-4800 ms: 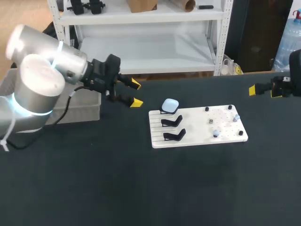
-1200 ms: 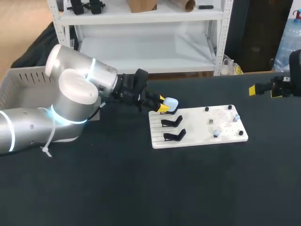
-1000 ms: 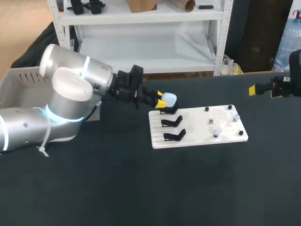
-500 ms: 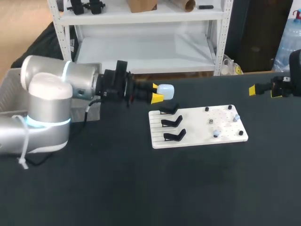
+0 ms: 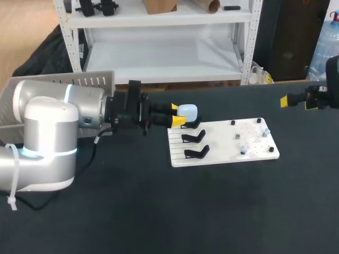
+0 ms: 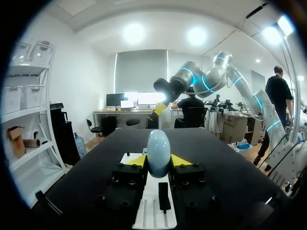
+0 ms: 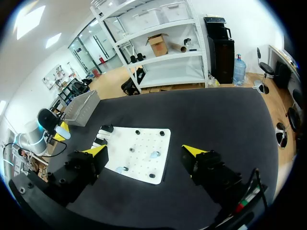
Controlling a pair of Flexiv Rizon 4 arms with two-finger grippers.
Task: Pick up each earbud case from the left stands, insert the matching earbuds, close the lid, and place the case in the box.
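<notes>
empty black stands (image 5: 194,137) on white board (image 5: 222,154); just beyond, left gripper (image 5: 177,115) pinching pale-blue earbud case (image 5: 187,111) by its sides, above rear stand. case likely light, rigid, slick: hold below lid seam. farthest: right gripper (image 5: 299,100) spread, empty.

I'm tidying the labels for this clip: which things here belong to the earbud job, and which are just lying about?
Belong to the job:
earbud case, held in the left gripper
three black stands on the white board
earbuds on that board
grey box
right gripper, open

Just there:
black pegs on the board
black table
</notes>
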